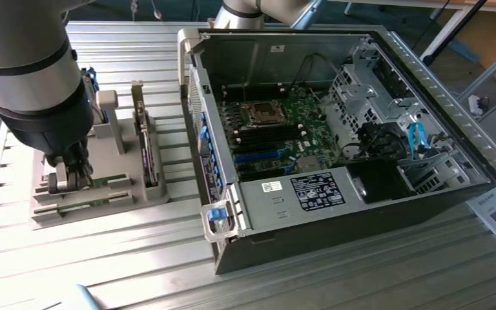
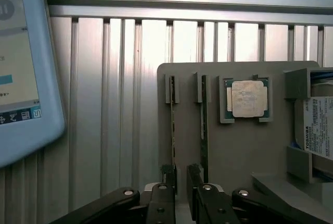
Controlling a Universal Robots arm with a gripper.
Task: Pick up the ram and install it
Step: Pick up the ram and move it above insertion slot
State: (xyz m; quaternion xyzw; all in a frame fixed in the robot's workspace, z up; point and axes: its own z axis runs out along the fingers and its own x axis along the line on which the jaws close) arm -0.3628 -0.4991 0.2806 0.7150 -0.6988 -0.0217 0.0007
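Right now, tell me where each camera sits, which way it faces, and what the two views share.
Exterior view: off the arm, high up, looking down on the slatted table and open computer case; the robot arm and gripper show at the exterior view's left.
Wrist view: on the wrist, looking past the open gripper onto the grey parts holder with a ram stick, processor chip and hard drive.
Shared: gripper, parts holder, slatted table.

Grey arm point(image 1: 33, 97) reaching steeply downward, pincer point(image 2: 180, 174) pointing down, black fingers point(image 2: 167, 178) standing apart
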